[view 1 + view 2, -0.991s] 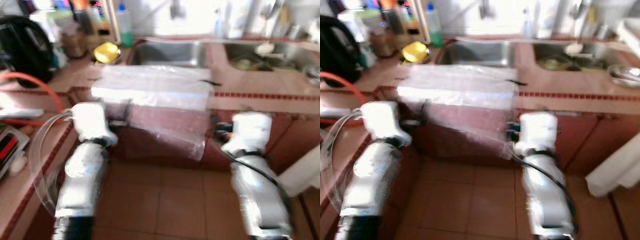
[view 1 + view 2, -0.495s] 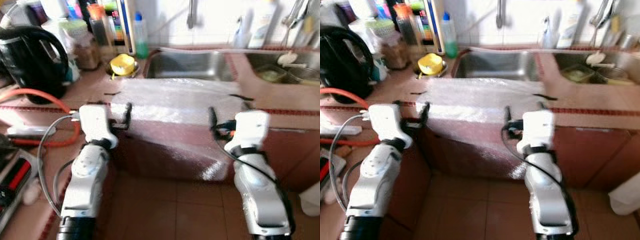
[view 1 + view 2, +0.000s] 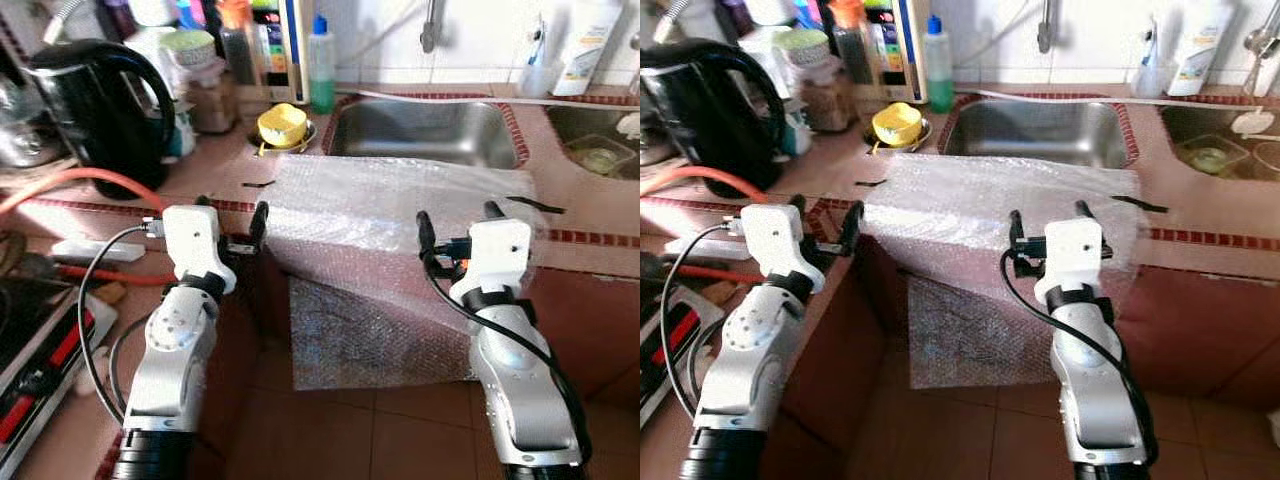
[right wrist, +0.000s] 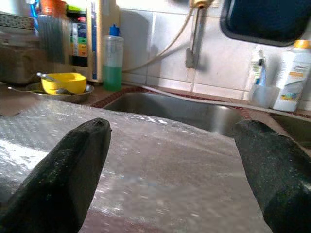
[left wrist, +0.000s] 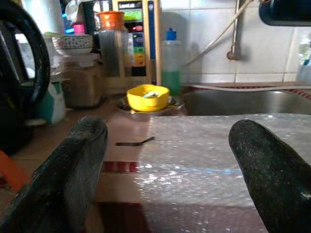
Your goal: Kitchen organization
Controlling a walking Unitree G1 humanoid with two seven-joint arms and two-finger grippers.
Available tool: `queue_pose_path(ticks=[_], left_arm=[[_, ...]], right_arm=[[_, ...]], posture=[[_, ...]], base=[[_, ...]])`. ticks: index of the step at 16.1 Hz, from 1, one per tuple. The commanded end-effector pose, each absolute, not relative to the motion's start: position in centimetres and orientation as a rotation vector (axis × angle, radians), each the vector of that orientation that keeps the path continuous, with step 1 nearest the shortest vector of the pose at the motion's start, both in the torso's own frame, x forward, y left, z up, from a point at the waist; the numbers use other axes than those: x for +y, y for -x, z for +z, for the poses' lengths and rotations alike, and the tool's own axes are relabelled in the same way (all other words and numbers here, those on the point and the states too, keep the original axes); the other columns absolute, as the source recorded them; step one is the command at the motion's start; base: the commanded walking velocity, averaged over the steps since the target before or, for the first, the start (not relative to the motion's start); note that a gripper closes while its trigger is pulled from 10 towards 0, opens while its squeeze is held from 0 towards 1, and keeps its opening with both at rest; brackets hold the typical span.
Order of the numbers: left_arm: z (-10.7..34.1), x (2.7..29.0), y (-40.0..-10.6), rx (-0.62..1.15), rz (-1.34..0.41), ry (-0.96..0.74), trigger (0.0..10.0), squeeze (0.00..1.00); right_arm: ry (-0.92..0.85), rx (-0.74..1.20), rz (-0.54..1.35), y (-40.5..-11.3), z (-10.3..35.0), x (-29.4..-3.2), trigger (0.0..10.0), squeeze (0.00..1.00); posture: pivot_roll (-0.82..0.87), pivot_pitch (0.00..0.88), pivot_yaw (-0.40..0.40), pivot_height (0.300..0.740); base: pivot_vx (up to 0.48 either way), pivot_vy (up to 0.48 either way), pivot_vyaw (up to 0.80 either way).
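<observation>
1. We face a reddish tiled counter (image 3: 590,215) with a steel sink (image 3: 420,130) set into it, below a white tiled wall.
2. A sheet of bubble wrap (image 3: 400,205) lies on the counter before the sink and hangs over the front edge toward the tiled floor (image 3: 340,430).
3. Our left gripper (image 3: 232,215) and right gripper (image 3: 455,222) hover at the counter edge, fingers spread, holding nothing.
4. A black kettle (image 3: 100,110), yellow bowl (image 3: 283,124) and green bottle (image 3: 321,65) stand to the left.
</observation>
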State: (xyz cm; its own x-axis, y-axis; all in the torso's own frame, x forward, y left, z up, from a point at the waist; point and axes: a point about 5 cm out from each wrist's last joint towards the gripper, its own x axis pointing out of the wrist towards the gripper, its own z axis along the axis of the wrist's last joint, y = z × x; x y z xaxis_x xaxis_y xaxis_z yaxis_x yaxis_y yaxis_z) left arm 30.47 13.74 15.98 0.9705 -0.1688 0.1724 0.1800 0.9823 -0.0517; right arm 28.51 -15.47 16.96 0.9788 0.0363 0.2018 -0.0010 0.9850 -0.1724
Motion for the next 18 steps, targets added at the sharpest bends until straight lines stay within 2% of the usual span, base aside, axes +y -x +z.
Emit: queue_pose_path(ticks=[1,6,12,18], left_arm=[[15.63,13.36,-30.55,-0.145,-0.187,0.073,10.0,0.0],[15.46,13.43,-30.61,-0.137,-0.186,0.072,10.0,0.0],[15.72,13.81,-30.96,-0.145,-0.162,0.086,10.0,0.0],[15.93,14.13,-31.32,-0.166,-0.131,0.087,10.0,0.0]], right_arm=[[0.179,-0.223,0.007,-28.54,17.36,-15.78,10.0,0.0],[0.187,-0.227,0.007,-28.54,17.42,-15.75,10.0,0.0],[0.185,-0.236,0.023,-28.65,17.57,-15.31,10.0,0.0],[0.192,-0.222,0.021,-28.93,17.3,-15.18,10.0,0.0]], posture=[[-0.04,0.022,0.095,0.74],[-0.04,0.018,0.093,0.74],[-0.03,0.013,0.092,0.74],[-0.03,0.005,0.093,0.74]], base=[[0.0,-0.398,0.0],[0.0,-0.374,0.0],[0.0,0.0,0.0],[0.0,0.0,-0.66]])
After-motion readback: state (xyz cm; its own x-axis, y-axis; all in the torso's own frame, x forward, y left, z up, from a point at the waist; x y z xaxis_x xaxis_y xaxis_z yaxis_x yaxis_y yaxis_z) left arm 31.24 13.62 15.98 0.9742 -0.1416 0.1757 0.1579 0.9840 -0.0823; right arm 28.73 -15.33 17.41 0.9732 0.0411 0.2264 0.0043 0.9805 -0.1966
